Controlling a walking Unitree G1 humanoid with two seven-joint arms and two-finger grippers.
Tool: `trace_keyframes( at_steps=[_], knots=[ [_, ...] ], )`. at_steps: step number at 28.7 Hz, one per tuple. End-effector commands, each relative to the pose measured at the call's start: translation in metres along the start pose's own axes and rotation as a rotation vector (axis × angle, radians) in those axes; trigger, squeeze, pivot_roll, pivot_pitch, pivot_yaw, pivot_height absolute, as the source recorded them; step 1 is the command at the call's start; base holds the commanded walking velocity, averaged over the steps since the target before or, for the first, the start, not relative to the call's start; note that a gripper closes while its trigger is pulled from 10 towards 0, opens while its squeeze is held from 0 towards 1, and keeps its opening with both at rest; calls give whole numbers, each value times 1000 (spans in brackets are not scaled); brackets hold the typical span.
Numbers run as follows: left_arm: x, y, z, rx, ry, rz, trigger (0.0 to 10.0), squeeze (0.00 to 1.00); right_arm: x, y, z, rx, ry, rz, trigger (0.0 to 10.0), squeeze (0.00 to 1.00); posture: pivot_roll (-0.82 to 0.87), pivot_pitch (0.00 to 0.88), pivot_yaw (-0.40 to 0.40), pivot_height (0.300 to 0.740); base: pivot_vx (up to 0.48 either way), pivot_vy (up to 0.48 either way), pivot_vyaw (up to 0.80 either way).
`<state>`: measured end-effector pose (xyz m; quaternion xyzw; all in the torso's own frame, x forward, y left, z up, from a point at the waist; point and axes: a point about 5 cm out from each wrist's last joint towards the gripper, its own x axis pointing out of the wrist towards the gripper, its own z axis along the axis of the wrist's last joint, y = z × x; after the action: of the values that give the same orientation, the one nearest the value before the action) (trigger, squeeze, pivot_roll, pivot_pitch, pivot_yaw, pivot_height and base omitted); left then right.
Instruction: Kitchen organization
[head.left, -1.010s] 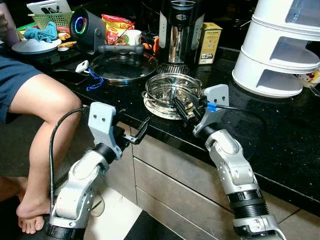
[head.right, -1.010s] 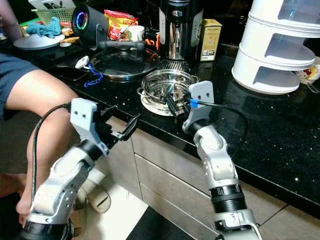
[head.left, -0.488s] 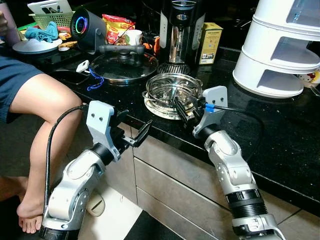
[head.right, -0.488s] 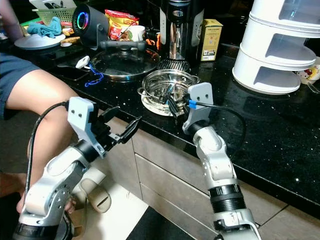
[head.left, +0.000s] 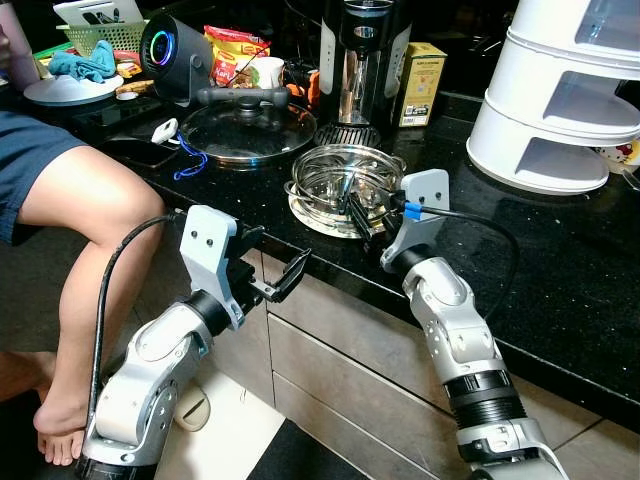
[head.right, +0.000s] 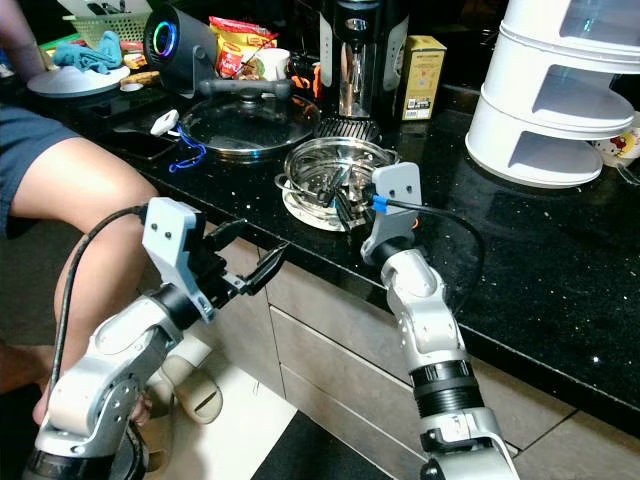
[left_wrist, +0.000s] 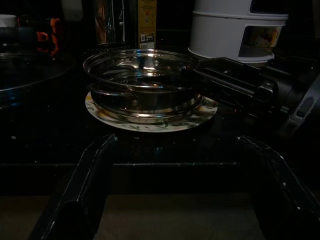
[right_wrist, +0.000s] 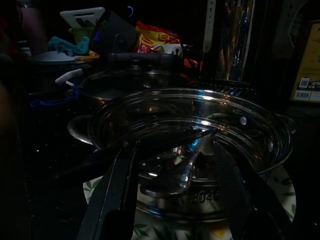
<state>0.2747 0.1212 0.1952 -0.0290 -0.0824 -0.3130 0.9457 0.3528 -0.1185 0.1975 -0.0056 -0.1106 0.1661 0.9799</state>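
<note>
Reaching seemed the step in hand: the right hand (head.left: 358, 212), fingers spread, sat at the near rim of the steel pot (head.left: 345, 178) (on a patterned plate (head.left: 310, 217)) on the table (head.left: 560, 290). The left hand (head.left: 275, 265) hung released by the edge. Closing on the rim looked next.

The person's leg (head.left: 70, 230) is cut off by the picture's left edge above the thigh. The white tiered rack (head.left: 560, 95) runs past the top and right edges. The right hand (head.left: 362, 215) hides part of the steel bowl (head.left: 335, 175), but the inside of the bowl can still be seen.
</note>
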Motion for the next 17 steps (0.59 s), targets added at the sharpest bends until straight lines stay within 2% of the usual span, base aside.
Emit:
trace_keyframes(
  at_steps=[1, 2, 3, 4, 17],
  knots=[
    [-1, -3, -1, -6, 12, -16, 10000, 0, 3, 2, 1, 0, -6, 4, 9098, 0, 69, 67, -20, 740, 0, 0, 0],
    [-1, -3, -1, -6, 12, -18, 10000, 0, 3, 1, 1, 1, -7, 4, 7255, 0, 68, 67, -19, 740, 0, 0, 0],
    [0, -4, -1, -7, 11, -20, 10000, 0, 3, 1, 1, 2, -10, 3, 3137, 0, 68, 67, -18, 740, 0, 0, 0],
    [0, -4, -1, -8, 10, -22, 10000, 0, 3, 0, 1, 4, -12, 1, 0, 0, 69, 67, -19, 740, 0, 0, 0],
    [1, -5, 1, -6, 10, -22, 10000, 0, 5, -1, 5, 7, -36, -6, 0, 0, 70, 66, -20, 740, 0, 0, 0]
  ],
)
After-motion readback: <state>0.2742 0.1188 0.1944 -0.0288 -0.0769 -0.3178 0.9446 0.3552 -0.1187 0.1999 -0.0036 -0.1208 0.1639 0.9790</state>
